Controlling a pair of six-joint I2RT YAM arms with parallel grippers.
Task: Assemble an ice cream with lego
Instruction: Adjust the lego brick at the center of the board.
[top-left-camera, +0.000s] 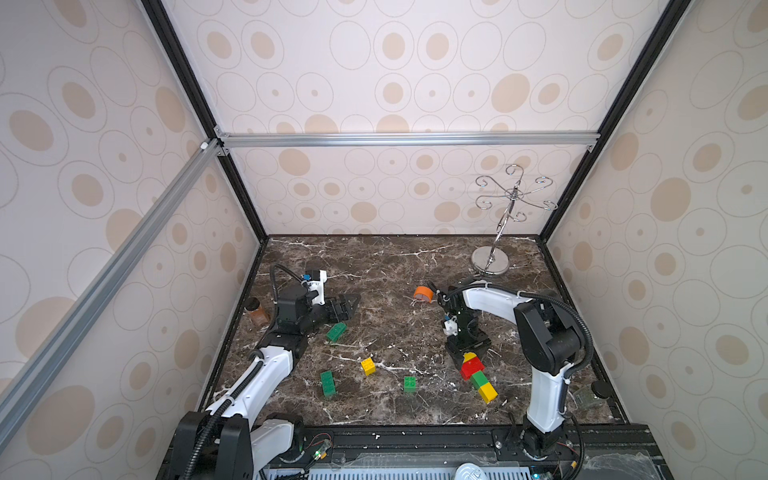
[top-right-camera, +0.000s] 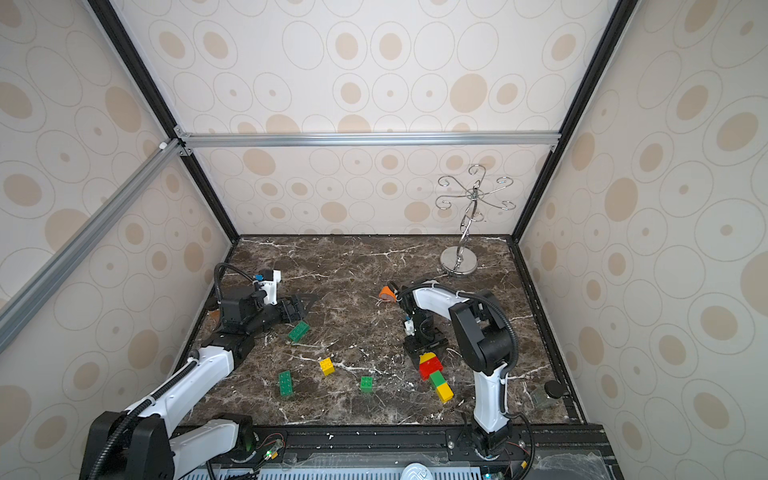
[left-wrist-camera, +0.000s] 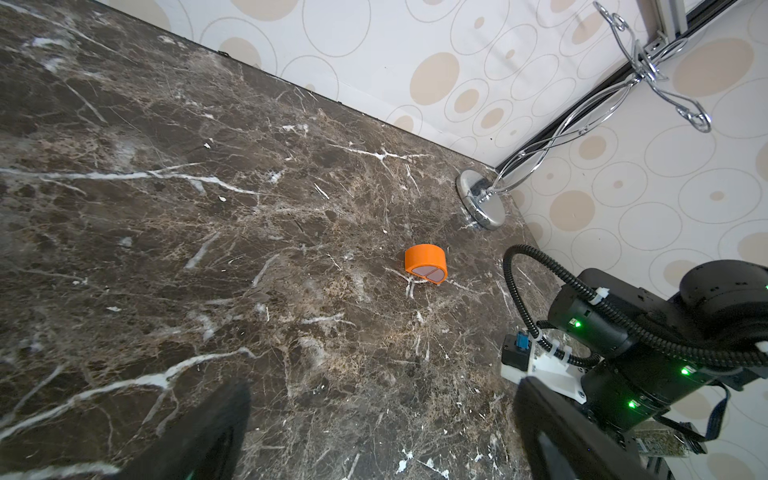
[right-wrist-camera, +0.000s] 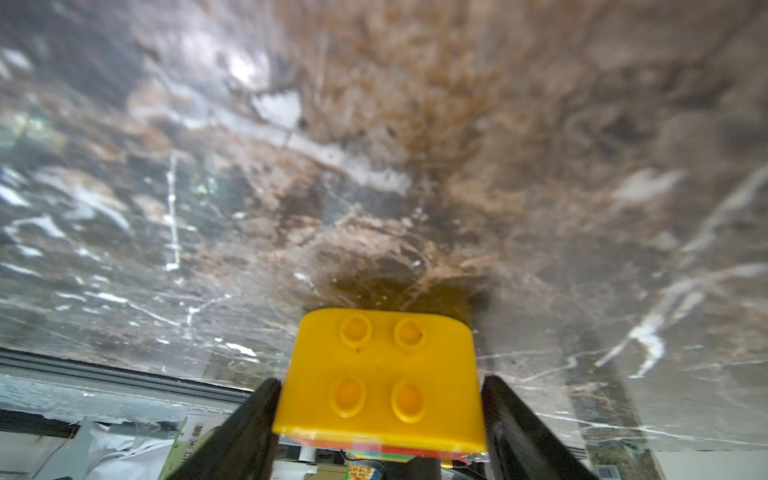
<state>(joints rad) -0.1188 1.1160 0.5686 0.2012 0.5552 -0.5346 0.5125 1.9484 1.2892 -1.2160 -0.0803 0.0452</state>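
- A dark marble surface (top-left-camera: 415, 266) floors the walled cell in both top views.
- The right end effector (right-wrist-camera: 382, 382) flanks the yellow top piece (right-wrist-camera: 380, 365) of a lego stack (top-left-camera: 478, 376). Whether its fingers press the piece or merely border it cannot be told.
- The left end effector (top-left-camera: 351, 307) sits toward the left wall, fingers wide apart and holding nothing.
- A chrome hook stand (top-left-camera: 492, 262) occupies the far right corner.
- The stack runs yellow, red, green, yellow toward the front edge, right of centre.
- One green oblong brick (top-left-camera: 336, 331) lies just beside the left end effector.
- A second green oblong (top-left-camera: 328, 383), a yellow square brick (top-left-camera: 368, 366) and a green square brick (top-left-camera: 410, 383) lie loose nearer the front.
- An orange dome piece (top-left-camera: 424, 294) rests apart, mid-surface.
- A brown jar (top-left-camera: 257, 312) stands by the left wall.
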